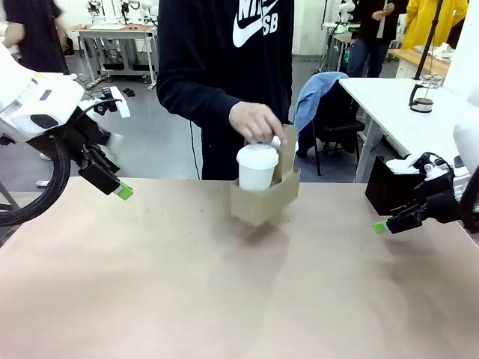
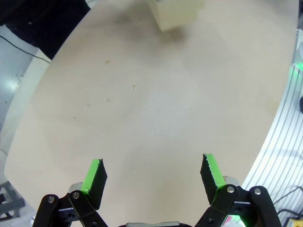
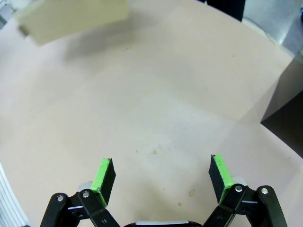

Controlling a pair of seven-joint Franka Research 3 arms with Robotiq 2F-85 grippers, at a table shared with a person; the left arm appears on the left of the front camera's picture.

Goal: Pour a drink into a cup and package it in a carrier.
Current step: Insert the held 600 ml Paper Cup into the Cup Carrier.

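A person in a black sweatshirt stands at the far side of the table (image 1: 150,299), and the person's hand (image 1: 256,122) rests on top of a white cup (image 1: 257,167) with a white lid. The cup sits in the brown cardboard carrier (image 1: 263,196), which appears lifted off the tabletop and tilted — a soft shadow lies on the table just below it. The carrier is near the far edge, about midway between the 2 arms.

The left gripper (image 1: 123,191) hangs above the table's left part, well apart from the carrier, its green pad pointing down and toward the middle. In the left wrist view its fingers (image 2: 94,176) are spread wide with nothing between them, only bare tabletop beneath; the pale carrier (image 2: 176,13) shows at the top edge, far off.

The right gripper (image 1: 381,226) hovers over the right side of the table, pointing left toward the middle, also well apart from the carrier. In the right wrist view its fingers (image 3: 105,178) are spread wide and empty over the bare table, with the carrier (image 3: 71,20) blurred at the upper left.

A black box (image 1: 393,187) stands at the table's right edge, just behind the right gripper. On a white table farther back on the right stands a glass press pot (image 1: 423,91) — whether it holds any drink cannot be told.
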